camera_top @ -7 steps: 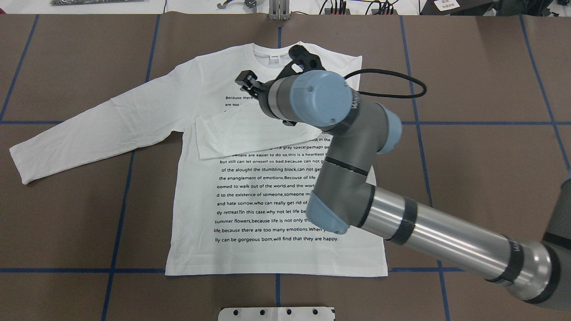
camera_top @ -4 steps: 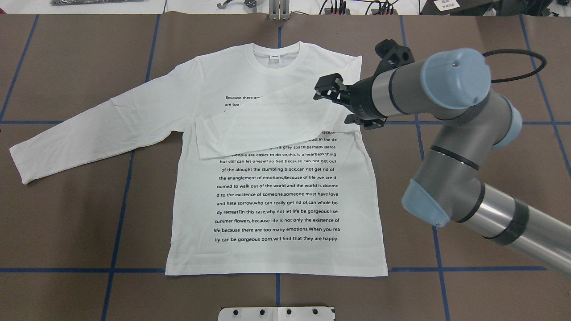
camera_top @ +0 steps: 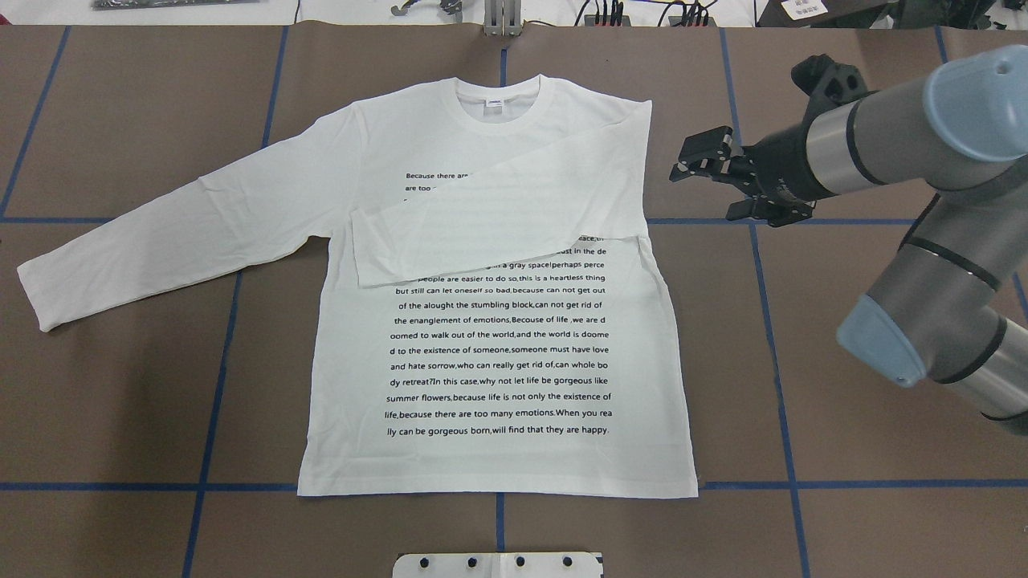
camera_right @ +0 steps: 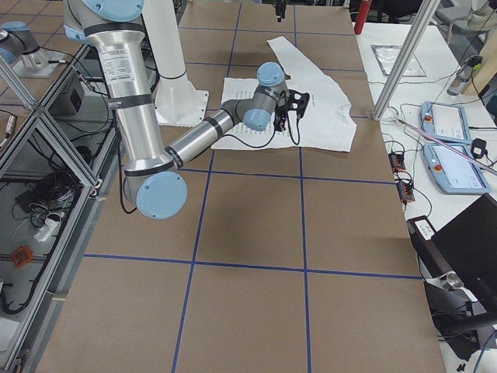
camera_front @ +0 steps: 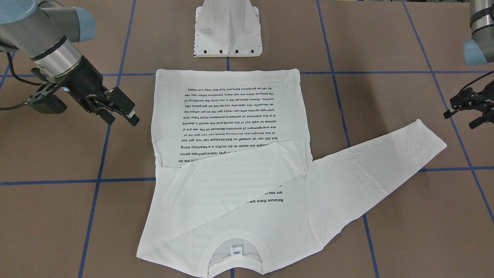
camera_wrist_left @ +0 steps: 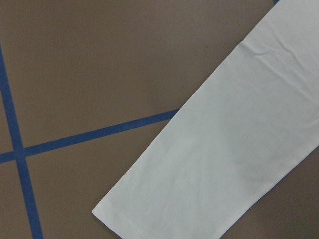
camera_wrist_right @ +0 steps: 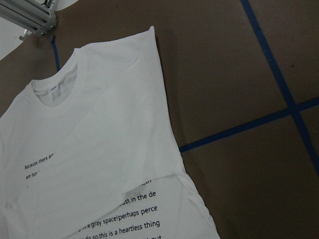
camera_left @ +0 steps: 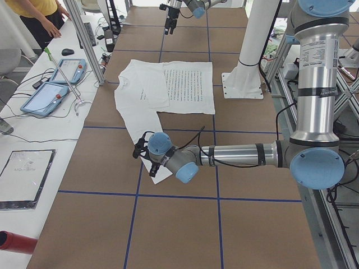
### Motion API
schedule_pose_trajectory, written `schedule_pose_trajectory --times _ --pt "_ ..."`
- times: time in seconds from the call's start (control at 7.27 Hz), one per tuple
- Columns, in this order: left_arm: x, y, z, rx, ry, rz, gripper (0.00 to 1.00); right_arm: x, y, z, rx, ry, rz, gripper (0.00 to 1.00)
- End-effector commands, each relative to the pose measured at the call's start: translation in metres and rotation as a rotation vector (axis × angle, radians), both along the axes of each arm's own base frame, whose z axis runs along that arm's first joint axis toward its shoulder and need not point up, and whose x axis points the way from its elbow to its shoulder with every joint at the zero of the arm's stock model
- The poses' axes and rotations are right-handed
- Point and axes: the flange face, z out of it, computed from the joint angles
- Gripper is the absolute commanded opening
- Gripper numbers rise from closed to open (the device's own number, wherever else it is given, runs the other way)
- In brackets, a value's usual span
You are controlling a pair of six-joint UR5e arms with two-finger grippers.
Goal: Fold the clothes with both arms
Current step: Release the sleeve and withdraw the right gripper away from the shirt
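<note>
The white long-sleeved T-shirt [camera_top: 498, 353] lies flat, print up, with its collar [camera_top: 498, 112] away from me. One sleeve [camera_top: 498, 217] is folded across the chest, also seen from the front [camera_front: 231, 173]. The other sleeve [camera_top: 161, 233] is stretched out to the left. My right gripper [camera_top: 707, 193] is open and empty, clear of the shirt's right shoulder, well above the table [camera_front: 123, 120]. My left gripper [camera_front: 459, 119] is open and empty beside the stretched sleeve's cuff [camera_wrist_left: 114, 216]. It is outside the overhead view.
The white pedestal base [camera_front: 227, 31] stands at the near edge behind the hem. Blue tape lines [camera_top: 771, 337] cross the brown table. A side table with control tablets [camera_left: 56, 84] and an aluminium post [camera_left: 90, 45] lies beyond the collar. A person [camera_left: 39, 17] stands there.
My right arm has pulled back to the right, off the shirt's chest and past its right edge. The sleeve stays folded across the chest. The shirt has not shifted.
</note>
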Motion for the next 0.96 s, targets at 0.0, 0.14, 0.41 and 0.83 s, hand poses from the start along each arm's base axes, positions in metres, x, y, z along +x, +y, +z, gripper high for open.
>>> schedule_pose_trajectory --times 0.0,0.14,0.41,0.83 --pt "0.027 -0.014 0.015 0.001 -0.064 0.005 0.98 0.024 0.016 0.018 0.02 0.029 -0.006 0.99" --pt "0.028 -0.017 0.027 -0.005 -0.097 -0.008 0.98 0.025 0.017 0.018 0.02 0.03 -0.005 0.99" --pt "0.054 -0.048 0.036 -0.011 -0.141 -0.007 0.94 0.024 0.018 0.023 0.018 0.034 -0.002 0.99" --pt "0.072 -0.055 0.049 -0.032 -0.154 0.022 0.81 0.021 0.014 0.028 0.011 0.044 -0.001 0.99"
